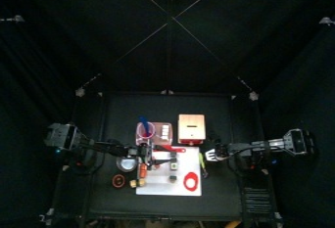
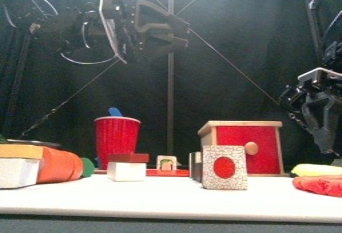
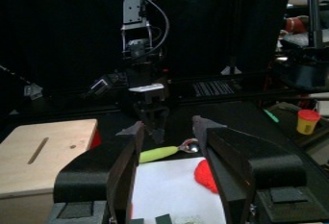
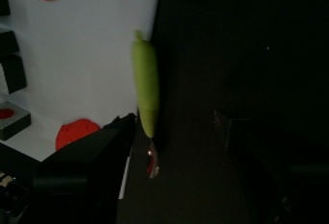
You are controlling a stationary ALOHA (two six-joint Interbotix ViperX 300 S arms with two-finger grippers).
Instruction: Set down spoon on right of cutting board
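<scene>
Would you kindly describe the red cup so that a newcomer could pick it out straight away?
On the black table, seen from the front, find the wooden box with the red front and look to its left. The red cup stands upright there, taller than the small blocks near it. It alone has a blue tip showing above its rim.

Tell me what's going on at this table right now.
The spoon, green-handled here, lies flat on the black table along the right edge of the white cutting board. The right hand hangs open above it, holding nothing. The left hand is open too, empty, raised on the board's other side and facing the spoon.
</scene>
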